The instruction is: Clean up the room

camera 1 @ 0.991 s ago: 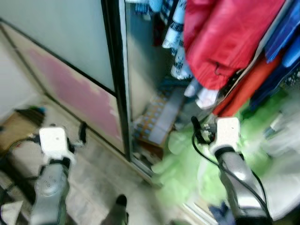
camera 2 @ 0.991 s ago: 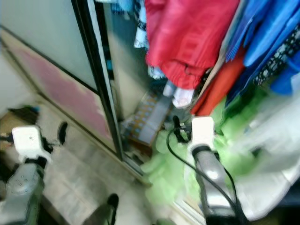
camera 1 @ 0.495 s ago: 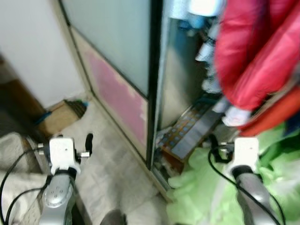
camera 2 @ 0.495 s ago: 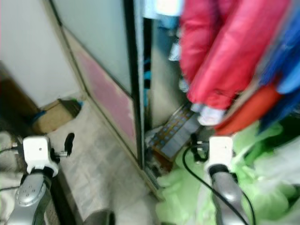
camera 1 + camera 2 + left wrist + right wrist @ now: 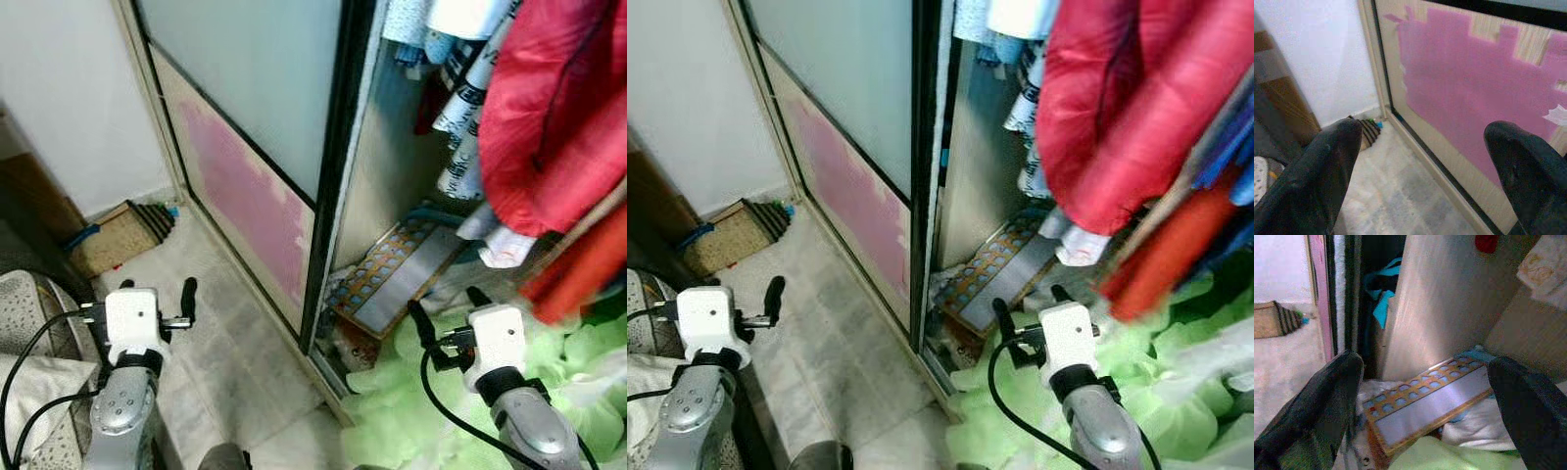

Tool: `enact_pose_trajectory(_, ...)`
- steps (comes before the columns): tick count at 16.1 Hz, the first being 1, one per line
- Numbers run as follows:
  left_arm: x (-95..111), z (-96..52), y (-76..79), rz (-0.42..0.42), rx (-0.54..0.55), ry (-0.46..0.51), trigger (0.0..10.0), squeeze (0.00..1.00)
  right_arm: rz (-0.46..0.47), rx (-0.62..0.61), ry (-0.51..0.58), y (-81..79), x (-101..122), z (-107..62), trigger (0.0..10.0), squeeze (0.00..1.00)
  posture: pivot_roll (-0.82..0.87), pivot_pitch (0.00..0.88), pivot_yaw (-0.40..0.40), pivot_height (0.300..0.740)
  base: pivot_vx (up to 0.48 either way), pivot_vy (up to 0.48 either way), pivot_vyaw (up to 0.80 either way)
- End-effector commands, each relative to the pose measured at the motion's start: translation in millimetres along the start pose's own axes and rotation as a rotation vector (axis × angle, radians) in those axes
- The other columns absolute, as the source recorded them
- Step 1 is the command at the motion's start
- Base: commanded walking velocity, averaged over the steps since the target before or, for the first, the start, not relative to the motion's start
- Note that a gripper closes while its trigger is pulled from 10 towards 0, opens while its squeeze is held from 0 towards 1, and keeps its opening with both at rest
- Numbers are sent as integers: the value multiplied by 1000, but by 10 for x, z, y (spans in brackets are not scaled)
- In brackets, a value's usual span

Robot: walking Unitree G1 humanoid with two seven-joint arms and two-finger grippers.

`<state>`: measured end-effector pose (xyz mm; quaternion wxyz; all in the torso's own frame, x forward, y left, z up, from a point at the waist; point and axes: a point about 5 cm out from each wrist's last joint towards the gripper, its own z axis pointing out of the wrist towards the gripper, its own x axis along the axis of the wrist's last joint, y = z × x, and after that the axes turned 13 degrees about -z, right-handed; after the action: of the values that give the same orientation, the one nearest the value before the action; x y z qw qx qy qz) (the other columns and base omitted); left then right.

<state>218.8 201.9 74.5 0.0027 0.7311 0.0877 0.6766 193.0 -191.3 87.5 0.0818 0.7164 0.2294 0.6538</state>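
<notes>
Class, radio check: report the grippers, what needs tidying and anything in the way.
Left gripper open, empty, facing the pink door panel. Right gripper open, empty, facing the flat box in the wardrobe. Green cloth heaped below; red jacket hangs overhead.

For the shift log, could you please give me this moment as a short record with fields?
setting: open wardrobe with a sliding door
hanging: red jacket among other clothes
wardrobe floor: flat patterned box leaning by a green fabric heap
floor corner: cardboard piece
left end effector: open, holding nothing, facing the door's pink panel
right end effector: open, holding nothing, over the green heap
</notes>
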Motion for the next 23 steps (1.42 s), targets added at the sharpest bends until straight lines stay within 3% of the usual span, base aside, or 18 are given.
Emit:
enact_pose_trajectory(1,23,27,25,0,-11,8,10000,0,-58,-24,2,36,-24,-47,10000,0,-15,80,-73,740,0,0,0)
enact_pose_trajectory(3,43,52,3,-8,0,15,10000,0,-15,23,-70,-94,-205,-206,10000,0,-18,93,-78,740,0,0,0)
enact_pose_trajectory(5,32,53,25,17,-3,14,10000,0,39,40,-90,-182,-278,-122,10000,0,-22,102,-70,740,0,0,0)
enact_pose_trajectory(7,58,63,30,26,4,24,10000,0,47,6,-35,-217,-241,-7,10000,0,0,112,-64,740,0,0,400)
enact_pose_trajectory(10,78,56,2,19,31,32,10000,0,48,-37,-8,-301,-222,-32,10000,0,9,120,-71,740,0,0,800)
enact_pose_trajectory(12,34,-6,0,18,39,14,10000,0,42,-85,25,-78,-44,98,10000,0,16,126,-77,740,0,0,800)
enact_pose_trajectory(13,29,-14,12,10,31,8,10000,0,44,-90,27,-51,-18,107,10000,0,16,126,-77,740,0,0,800)
enact_pose_trajectory(17,-12,-84,-14,-1,44,-34,10000,0,51,-77,12,-69,-46,24,10000,0,8,125,-68,740,0,0,800)
enact_pose_trajectory(19,-21,-64,6,-10,35,-34,10000,0,50,-69,27,-74,15,74,10000,0,10,118,-71,740,0,0,800)
enact_pose_trajectory(21,-5,-69,0,10,51,-27,10000,0,54,-30,43,-107,77,87,10000,0,17,113,-73,740,0,0,800)
enact_pose_trajectory(23,-10,-116,-12,8,57,-28,10000,0,58,27,39,-124,79,-1,10000,0,20,104,-74,740,0,0,794)
